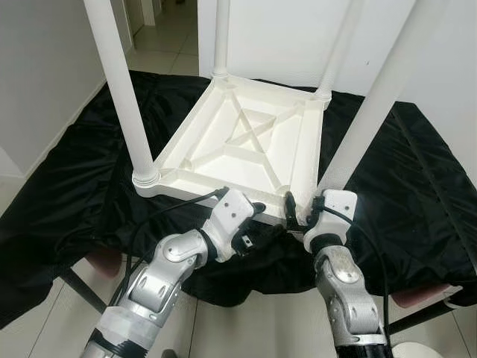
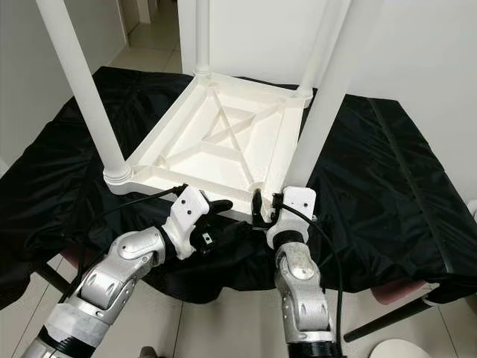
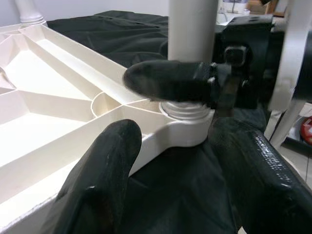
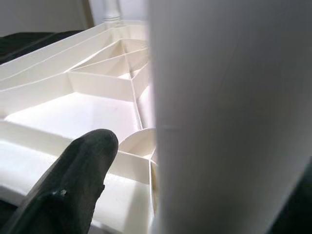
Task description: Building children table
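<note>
White tabletop (image 1: 246, 142) lies upside down on black cloth (image 1: 417, 186), right gripper (image 1: 302, 209) open at near-right leg (image 1: 376, 97) base to seat it, left gripper (image 1: 257, 224) spread wide beside, probably steadying

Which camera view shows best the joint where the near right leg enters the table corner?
The left wrist view: the leg's threaded collar sits in the corner socket, close and unhidden. The eye views hide it behind the right gripper; the right wrist view blurs it.
</note>
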Tool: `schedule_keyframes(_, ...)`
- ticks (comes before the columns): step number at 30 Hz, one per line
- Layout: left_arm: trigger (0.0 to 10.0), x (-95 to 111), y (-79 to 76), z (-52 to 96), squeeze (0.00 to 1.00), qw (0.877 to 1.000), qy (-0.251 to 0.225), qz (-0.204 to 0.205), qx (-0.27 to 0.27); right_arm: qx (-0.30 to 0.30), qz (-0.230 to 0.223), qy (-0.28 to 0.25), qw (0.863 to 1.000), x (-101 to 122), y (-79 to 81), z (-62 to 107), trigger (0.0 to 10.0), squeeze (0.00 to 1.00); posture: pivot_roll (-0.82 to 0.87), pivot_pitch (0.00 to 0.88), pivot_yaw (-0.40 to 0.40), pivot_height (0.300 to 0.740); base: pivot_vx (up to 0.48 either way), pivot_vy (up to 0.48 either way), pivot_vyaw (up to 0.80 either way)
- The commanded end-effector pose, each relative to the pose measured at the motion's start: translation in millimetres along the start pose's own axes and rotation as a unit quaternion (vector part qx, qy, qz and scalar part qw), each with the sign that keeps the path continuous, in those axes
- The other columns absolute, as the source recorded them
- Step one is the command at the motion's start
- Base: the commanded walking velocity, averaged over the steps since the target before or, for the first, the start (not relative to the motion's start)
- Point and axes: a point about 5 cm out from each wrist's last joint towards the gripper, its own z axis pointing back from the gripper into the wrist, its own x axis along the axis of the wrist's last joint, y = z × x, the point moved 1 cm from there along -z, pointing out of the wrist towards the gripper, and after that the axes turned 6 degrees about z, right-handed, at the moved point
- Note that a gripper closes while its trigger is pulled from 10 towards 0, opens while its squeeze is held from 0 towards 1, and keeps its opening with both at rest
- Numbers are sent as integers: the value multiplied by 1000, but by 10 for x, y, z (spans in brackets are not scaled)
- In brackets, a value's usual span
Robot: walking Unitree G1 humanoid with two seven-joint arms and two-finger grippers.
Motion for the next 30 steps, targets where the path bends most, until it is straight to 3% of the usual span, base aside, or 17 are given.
schedule_keyframes(1, 10000, -49, -2, 0, 0, 1000, 8, 0, 7, 12, -1, 2, 1000, 14, -51, 1, 10000, 1000, 5, 15, -51, 740, 0, 0, 0)
schedule_keyframes(4, 10000, -42, 3, -1, 0, 1000, 7, 0, 8, 25, 2, 1, 1000, 20, -73, 5, 10000, 1000, 5, 15, -51, 740, 0, 0, 0)
schedule_keyframes(5, 10000, -25, 11, -4, 0, 1000, 4, 2, 10, 40, 7, -2, 999, 33, -102, 17, 10000, 345, 4, 14, -51, 740, 0, 0, 0)
schedule_keyframes(6, 10000, -6, 17, -9, 0, 1000, 1, 3, 11, 63, 14, -5, 998, 44, -121, 37, 10000, 0, 3, 18, -50, 740, 0, 0, 0)
schedule_keyframes(11, 10000, 28, 19, -29, 0, 1000, -3, 1, 9, 144, 45, -6, 988, 27, -172, 91, 10000, 0, -2, 23, -43, 740, 0, 0, 0)
schedule_keyframes(22, 10000, 38, 24, -20, 0, 1000, 6, -15, -11, 198, 60, 5, 978, -32, -219, 13, 10000, 0, 2, 36, -8, 740, 0, 0, 0)
schedule_keyframes(29, 10000, 100, 67, -46, 0, 1000, 5, -21, -23, 258, 87, 19, 962, -88, -215, -97, 10000, 0, -16, 59, 19, 740, 0, 0, 0)
schedule_keyframes(30, 10000, 97, 56, -45, 0, 999, 6, -20, -27, 271, 93, 21, 958, -95, -209, -131, 9137, 0, -16, 59, 19, 740, 0, 0, 0)
